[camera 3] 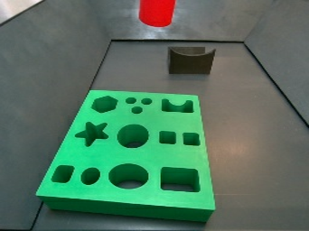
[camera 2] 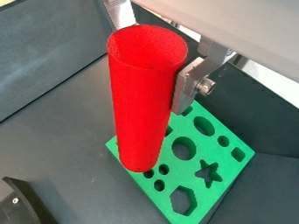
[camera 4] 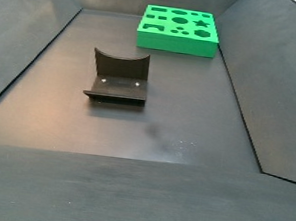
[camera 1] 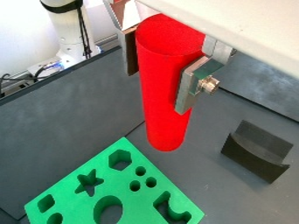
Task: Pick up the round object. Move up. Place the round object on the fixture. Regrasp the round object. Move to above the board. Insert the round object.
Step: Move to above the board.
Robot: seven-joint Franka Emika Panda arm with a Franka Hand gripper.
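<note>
- Gripping the round object [camera 1: 163,83] near its upper end, my gripper [camera 2: 152,63] is hanging high above the floor; in both wrist views I am seeing a silver finger [camera 1: 197,80] pressed against the peg's side, so I am reading the jaws as clenched on it.
- I am looking at the board [camera 3: 130,153] lying flat on the dark floor, green, with all its cut-outs empty; in a side view it is filling the near middle, and in a wrist view the peg's lower end is hovering over or just beside one edge of the slab [camera 2: 198,162].
- I am seeing the peg standing upright, its long axis vertical, one flat round end pointing down, well clear of the floor; in a side view only its lower end [camera 3: 156,12] is showing at the far top edge.
- I am finding the fixture [camera 4: 119,77] standing bare on the floor, apart from the board, nothing resting in its notch.
- I am judging progress this way: the pick and lift are done; whether the fixture placement and regrasp are done I cannot tell; insertion is left.
</note>
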